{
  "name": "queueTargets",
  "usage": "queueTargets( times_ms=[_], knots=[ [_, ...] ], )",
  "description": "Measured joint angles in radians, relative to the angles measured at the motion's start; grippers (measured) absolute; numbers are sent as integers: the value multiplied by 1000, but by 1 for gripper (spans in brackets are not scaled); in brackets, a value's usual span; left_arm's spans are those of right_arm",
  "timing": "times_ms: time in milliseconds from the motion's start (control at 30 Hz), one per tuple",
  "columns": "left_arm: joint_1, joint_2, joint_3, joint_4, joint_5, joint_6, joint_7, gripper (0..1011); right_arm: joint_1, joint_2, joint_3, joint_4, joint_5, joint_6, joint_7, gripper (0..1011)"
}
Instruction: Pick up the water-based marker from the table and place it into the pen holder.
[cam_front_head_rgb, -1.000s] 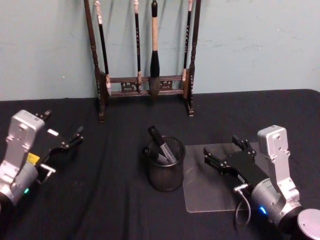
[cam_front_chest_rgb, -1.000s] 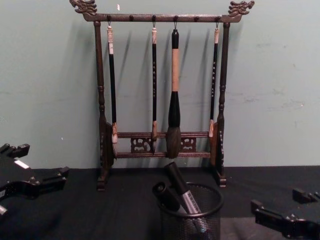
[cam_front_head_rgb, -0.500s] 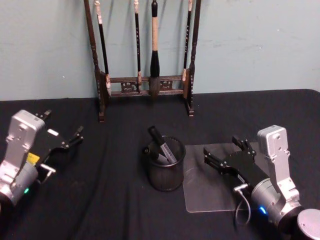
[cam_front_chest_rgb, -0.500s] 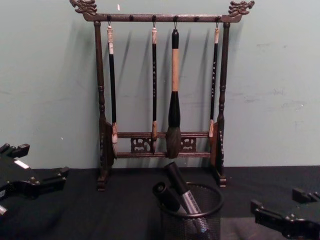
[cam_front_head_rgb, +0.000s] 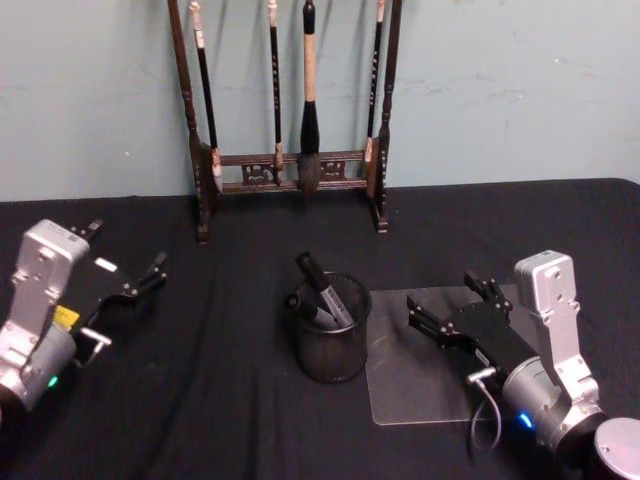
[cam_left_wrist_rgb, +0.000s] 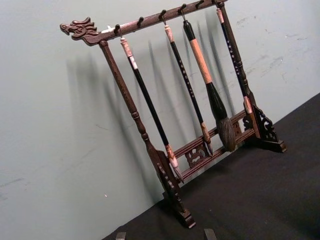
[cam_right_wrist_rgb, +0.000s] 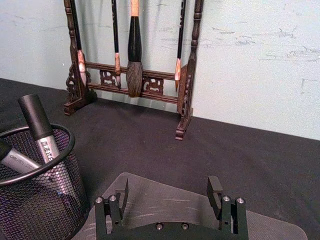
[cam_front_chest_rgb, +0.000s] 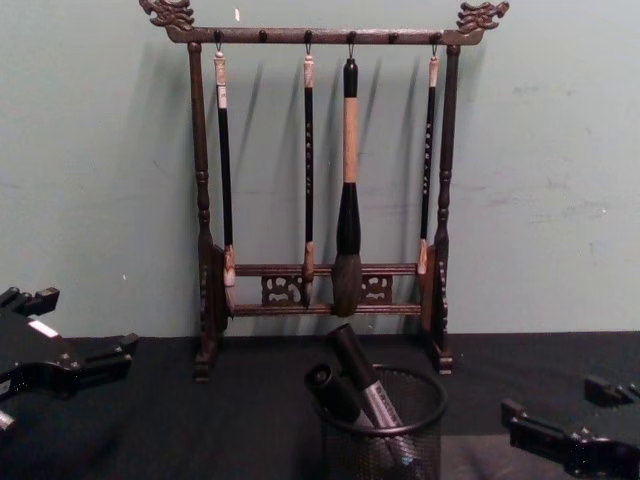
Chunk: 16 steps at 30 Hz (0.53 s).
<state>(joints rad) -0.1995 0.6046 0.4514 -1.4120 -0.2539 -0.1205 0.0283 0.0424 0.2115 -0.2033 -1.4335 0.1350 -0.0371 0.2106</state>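
Two water-based markers (cam_front_head_rgb: 322, 291) stand tilted inside the pen holder (cam_front_head_rgb: 331, 345), caps up; I see none lying on the table (cam_front_head_rgb: 220, 400). My right gripper (cam_front_head_rgb: 452, 312) hovers beside the holder over a clear plastic sheet (cam_front_head_rgb: 420, 385), jaws spread and empty. My left gripper (cam_front_head_rgb: 128, 272) waits well apart, also spread. A marker looks light, stiff and smooth-barrelled, so I'd pinch mid-barrel.

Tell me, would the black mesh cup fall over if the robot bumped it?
Maybe. The pen holder looks like thin wire mesh, so it's probably light. Two markers lean to one side and stick above its rim, which could help it tip. Its flat round base on the cloth-covered table should steady it somewhat.
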Motion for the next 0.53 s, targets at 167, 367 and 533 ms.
queueTargets(
  times_ms=[167, 367, 533],
  knots=[
    [0, 0, 0, 0, 0, 0, 0, 1009, 0, 0, 0, 0, 0, 0, 0, 1002],
    [0, 0, 0, 0, 0, 0, 0, 1009, 0, 0, 0, 0, 0, 0, 0, 1003],
    [0, 0, 0, 0, 0, 0, 0, 1009, 0, 0, 0, 0, 0, 0, 0, 1003]
  ],
)
